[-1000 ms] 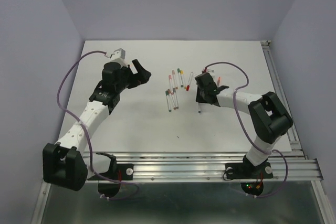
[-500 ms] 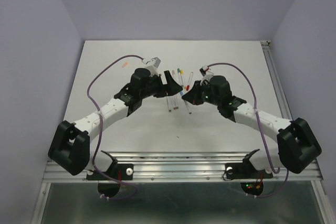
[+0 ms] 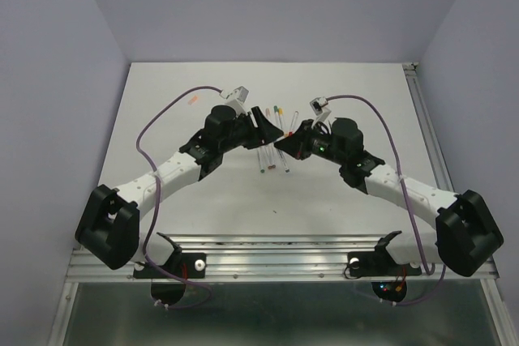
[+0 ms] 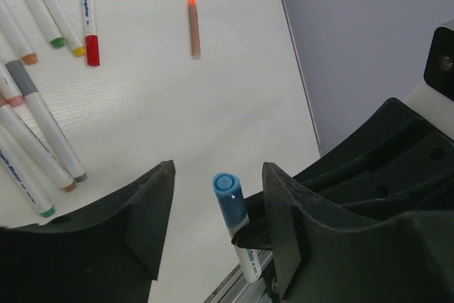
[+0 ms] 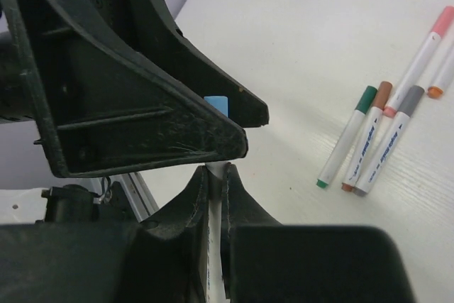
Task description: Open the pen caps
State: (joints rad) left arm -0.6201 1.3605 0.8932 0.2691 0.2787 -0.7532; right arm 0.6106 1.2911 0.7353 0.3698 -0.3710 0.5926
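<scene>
My right gripper [image 5: 215,168] is shut on the white barrel of a pen [image 5: 215,246] and holds it up above the table. The pen's blue cap [image 4: 230,202] points toward the left arm. The jaws of my left gripper [image 4: 217,172] stand open on either side of that cap, with a clear gap on the left and the right finger close beside it. In the top view the left gripper [image 3: 263,123] and right gripper [image 3: 284,144] meet over the table's middle. Several more capped pens [image 3: 270,160] lie beneath them.
Pens with green, brown and grey ends [image 5: 369,140] lie side by side on the white table [image 3: 357,87]. Others with red, yellow and green ends [image 4: 78,12] lie nearby. A short orange-tipped piece [image 4: 194,28] lies alone at the back left. A metal rail [image 3: 284,245] runs along the near edge.
Both arms swung in toward the centre. The right gripper lifted a pen off the table. The left gripper came around its blue cap and its jaws narrowed.
</scene>
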